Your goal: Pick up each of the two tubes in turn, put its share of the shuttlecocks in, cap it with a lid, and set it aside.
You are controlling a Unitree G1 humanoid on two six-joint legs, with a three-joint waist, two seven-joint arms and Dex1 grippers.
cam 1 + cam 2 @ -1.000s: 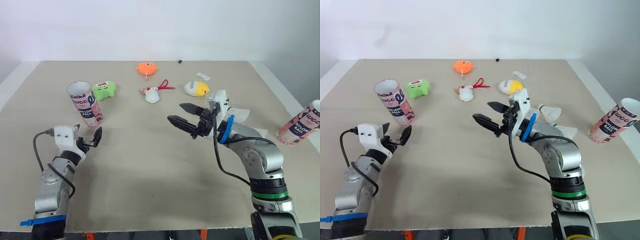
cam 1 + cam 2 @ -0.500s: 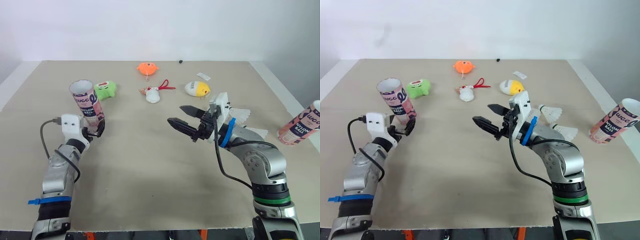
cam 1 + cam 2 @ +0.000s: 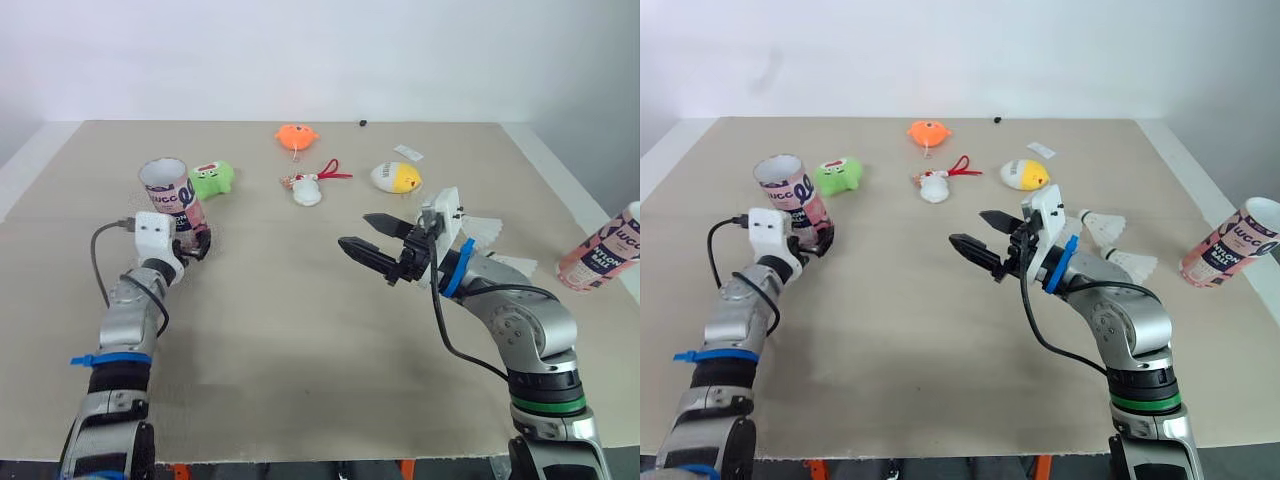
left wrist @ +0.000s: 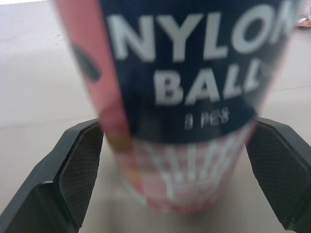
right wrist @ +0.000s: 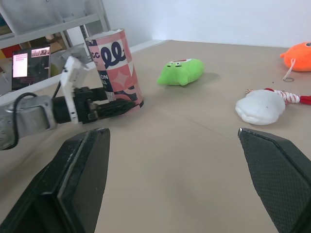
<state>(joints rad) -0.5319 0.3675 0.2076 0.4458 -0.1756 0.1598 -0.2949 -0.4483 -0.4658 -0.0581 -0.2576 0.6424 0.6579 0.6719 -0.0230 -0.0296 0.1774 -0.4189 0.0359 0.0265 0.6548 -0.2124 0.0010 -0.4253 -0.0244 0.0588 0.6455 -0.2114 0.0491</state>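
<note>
- Left of the white toy point(image 3: 306, 192), well apart from it, the left tube point(image 3: 170, 196) stands on the table point(image 3: 300, 330) with its open end up.
- The left gripper point(image 3: 193, 243) is at the bottom of this tube.
- Its two fingers point(image 4: 77, 165) are apart, one on each side of the tube. They are very close to it, but I cannot tell if they touch it.
- A green toy point(image 3: 212, 180) also lies left of the white toy, just beside the left tube.
- Right of the white toy and nearer the robot, the right gripper point(image 3: 353, 229) hangs over the table. Its fingers are spread wide and hold nothing.
- Far to the right of the white toy, by the table's edge, stands the right tube point(image 3: 604, 250), open end up.
- Two shuttlecocks lie on the table right of the white toy, between the right arm and the right tube.
- One shuttlecock point(image 3: 482, 230) is just behind the right arm. The other shuttlecock point(image 3: 512, 266) is a bit nearer the robot.
- A yellow toy point(image 3: 395, 178) sits near the white toy, on its right.
- An orange toy point(image 3: 295, 135) sits past the white toy, farther from the robot.
- A red string point(image 3: 330, 172) runs from the white toy toward the yellow toy.
- A small white tag point(image 3: 406, 152) lies to the right of the white toy, past the yellow toy.
</note>
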